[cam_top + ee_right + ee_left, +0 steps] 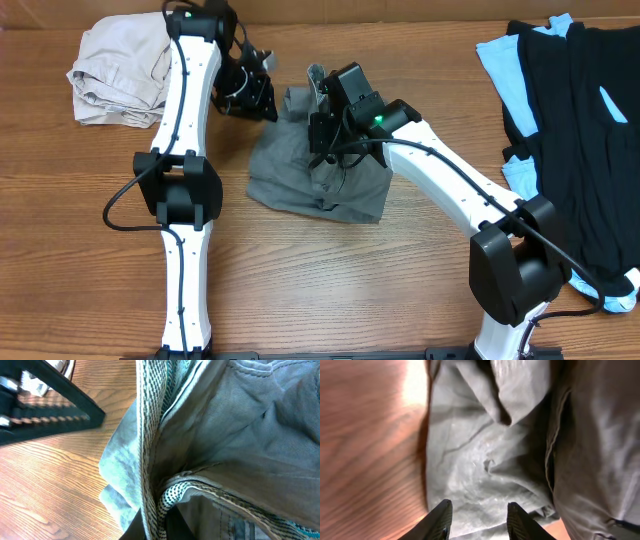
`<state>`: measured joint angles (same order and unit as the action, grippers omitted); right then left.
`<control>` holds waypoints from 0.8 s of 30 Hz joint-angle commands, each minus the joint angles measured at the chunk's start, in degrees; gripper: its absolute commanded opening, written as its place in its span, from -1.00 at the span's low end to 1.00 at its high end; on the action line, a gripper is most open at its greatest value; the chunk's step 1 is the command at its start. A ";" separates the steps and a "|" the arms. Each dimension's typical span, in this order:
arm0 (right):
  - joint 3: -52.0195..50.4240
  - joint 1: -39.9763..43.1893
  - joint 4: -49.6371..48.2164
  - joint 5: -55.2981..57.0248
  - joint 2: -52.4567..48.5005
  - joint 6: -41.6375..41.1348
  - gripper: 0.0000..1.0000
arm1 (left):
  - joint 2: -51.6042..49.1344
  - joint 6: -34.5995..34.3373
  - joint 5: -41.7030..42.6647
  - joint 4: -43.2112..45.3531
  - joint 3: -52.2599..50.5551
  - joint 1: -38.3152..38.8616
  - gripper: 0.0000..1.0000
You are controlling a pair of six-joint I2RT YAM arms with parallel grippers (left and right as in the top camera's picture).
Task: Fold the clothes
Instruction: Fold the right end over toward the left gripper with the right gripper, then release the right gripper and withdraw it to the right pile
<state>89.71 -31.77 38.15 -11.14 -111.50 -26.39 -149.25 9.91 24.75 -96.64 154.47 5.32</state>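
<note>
The grey shorts [315, 175] lie crumpled at the table's middle. My right gripper [325, 125] is shut on their pale-lined waistband [150, 475] and holds that edge up; the cloth fills the right wrist view. My left gripper [258, 92] hovers at the shorts' upper left edge, open and empty, its fingertips [477, 515] well above the grey cloth [485, 460]. A beige garment [115, 75] sits bunched at the far left. Black clothes [580, 130] lie over a light-blue garment [497, 55] at the right.
The wooden table [380, 290] shows bare in front of the shorts. The left arm [185, 150] runs up the left side and the right arm [470, 195] crosses from the lower right. The left gripper also shows in the right wrist view [45, 412].
</note>
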 commanded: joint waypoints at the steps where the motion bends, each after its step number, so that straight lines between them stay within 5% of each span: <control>1: 1.01 -0.13 -0.63 0.37 0.42 -0.44 -0.89 | 4.61 -4.87 -3.74 -0.17 6.05 -1.86 -0.16; 3: 1.01 -0.48 -1.33 -0.57 0.42 -0.17 -0.54 | 5.70 -7.39 -4.20 0.04 9.40 -3.45 -0.09; 5: 1.01 -1.03 -2.89 -3.23 0.42 1.40 0.16 | 6.45 -9.16 -4.20 0.28 12.68 -5.11 -0.02; 7: 1.01 -1.77 -4.79 -7.52 0.42 4.33 0.45 | 6.69 -10.40 -4.09 0.31 16.02 -6.86 0.06; 16: 2.01 -3.17 -0.48 -7.67 3.02 8.15 1.00 | 6.67 -8.11 0.74 -0.15 18.75 -9.66 0.14; 24: 9.75 13.11 19.45 -1.53 12.87 6.47 1.00 | 6.67 -1.03 0.13 -0.17 7.67 -4.68 0.62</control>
<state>95.18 -26.24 54.15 -15.70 -106.17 -19.53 -142.78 4.16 23.99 -96.47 166.93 -1.43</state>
